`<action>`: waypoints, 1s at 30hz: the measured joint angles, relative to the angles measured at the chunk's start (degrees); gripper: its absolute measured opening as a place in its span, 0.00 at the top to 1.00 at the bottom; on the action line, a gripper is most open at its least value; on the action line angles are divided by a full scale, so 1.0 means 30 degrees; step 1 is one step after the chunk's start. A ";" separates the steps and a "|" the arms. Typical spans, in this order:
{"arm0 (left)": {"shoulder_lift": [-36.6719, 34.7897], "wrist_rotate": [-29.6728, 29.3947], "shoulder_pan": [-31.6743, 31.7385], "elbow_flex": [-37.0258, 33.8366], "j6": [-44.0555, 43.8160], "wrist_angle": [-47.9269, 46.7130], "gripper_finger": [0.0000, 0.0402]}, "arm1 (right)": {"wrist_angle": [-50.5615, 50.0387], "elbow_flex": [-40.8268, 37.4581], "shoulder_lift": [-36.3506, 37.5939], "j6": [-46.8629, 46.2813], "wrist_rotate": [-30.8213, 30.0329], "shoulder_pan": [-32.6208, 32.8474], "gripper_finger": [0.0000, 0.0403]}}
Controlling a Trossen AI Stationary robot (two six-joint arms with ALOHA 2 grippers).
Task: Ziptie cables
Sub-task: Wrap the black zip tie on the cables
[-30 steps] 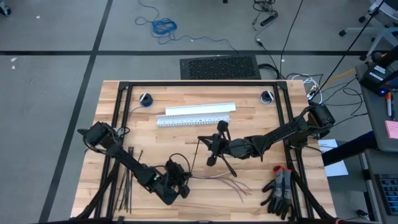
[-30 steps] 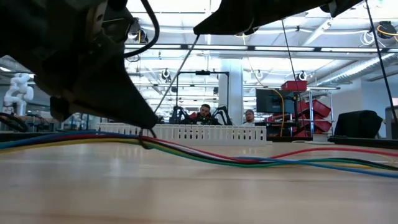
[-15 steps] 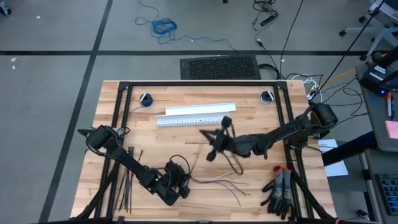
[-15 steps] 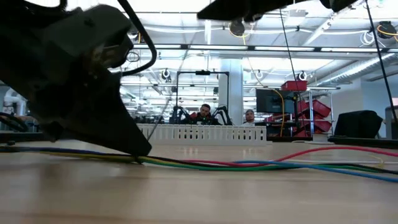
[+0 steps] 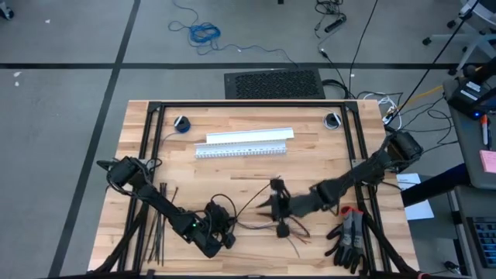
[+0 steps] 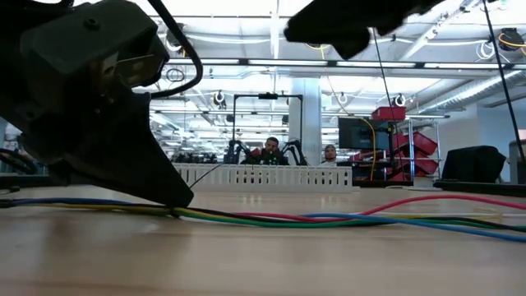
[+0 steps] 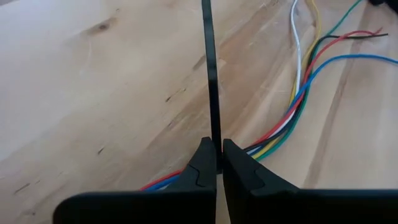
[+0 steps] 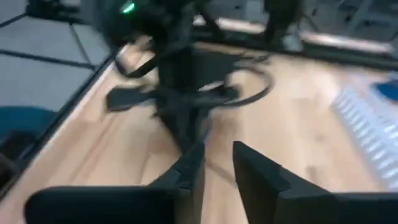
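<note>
Black ziptie (image 7: 209, 74) pinched in left claw (image 7: 219, 163), over cables (image 7: 298, 93).

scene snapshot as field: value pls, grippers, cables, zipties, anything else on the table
left gripper: shut on a thin black plastic ziptie, in the table's near half, down at the wire bundle
right gripper: open, just right of the left gripper
cables: loose bundle of thin multicoloured wires lying flat on the wooden table
spare zipties: black strips by the left edge
other: white slotted plastic channel at the far side; black gloves near the right corner
</note>
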State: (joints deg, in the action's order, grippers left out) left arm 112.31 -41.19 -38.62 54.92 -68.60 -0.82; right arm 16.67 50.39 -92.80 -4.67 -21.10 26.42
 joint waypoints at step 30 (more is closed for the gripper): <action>0.0073 -0.1734 0.0828 0.0117 0.0168 -0.0022 0.99 | -0.4862 0.7269 -1.0753 -0.5784 0.0190 -0.1036 0.62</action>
State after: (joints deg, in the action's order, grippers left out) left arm 112.53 -46.39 -36.14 55.27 -68.10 -0.88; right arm 2.08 72.20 -125.06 -22.02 -20.53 23.31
